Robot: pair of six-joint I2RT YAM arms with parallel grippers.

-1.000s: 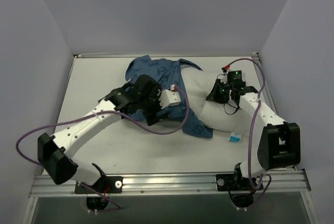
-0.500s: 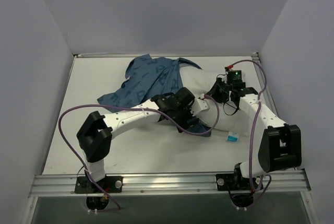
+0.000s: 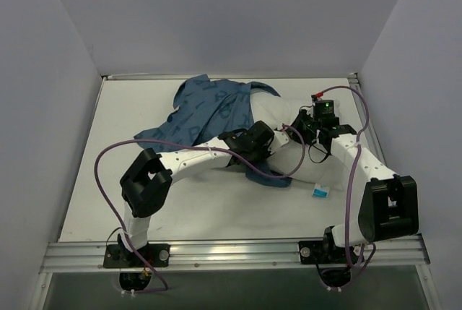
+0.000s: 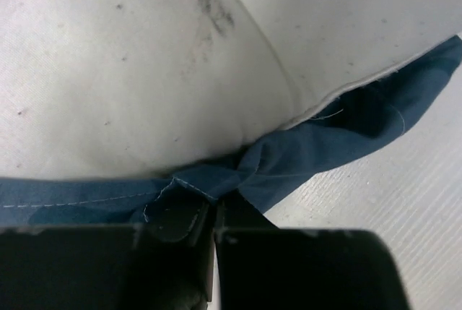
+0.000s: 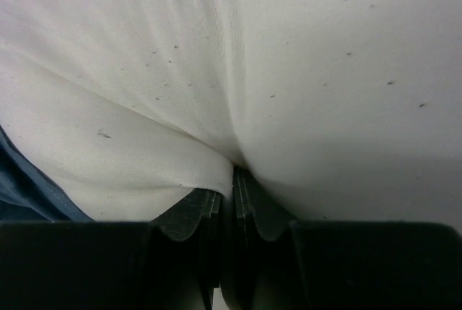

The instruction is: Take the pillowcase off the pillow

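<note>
The blue pillowcase [image 3: 209, 108] lies bunched over the left half of the white pillow [image 3: 307, 169] at the back middle of the table. My left gripper [image 3: 271, 152] reaches across to the pillowcase's near hem. In the left wrist view it [image 4: 213, 205] is shut on a fold of that blue hem [image 4: 289, 162], with the pillow [image 4: 144, 71] bulging just behind. My right gripper [image 3: 303, 126] is over the middle of the pillow's bare white part. Seen from the right wrist, it [image 5: 232, 183] is shut on a pinch of the pillow's white fabric [image 5: 289, 71].
A small blue-and-white tag [image 3: 322, 191] sticks out at the pillow's near right corner. Grey walls stand round the white table [image 3: 115, 180] on three sides. A metal rail [image 3: 231, 252] runs along the near edge, where both arm bases are bolted.
My left arm has swung right from over the pillowcase to its near hem, and its gripper has gone from open to shut on the blue fabric. The right gripper has kept its hold.
</note>
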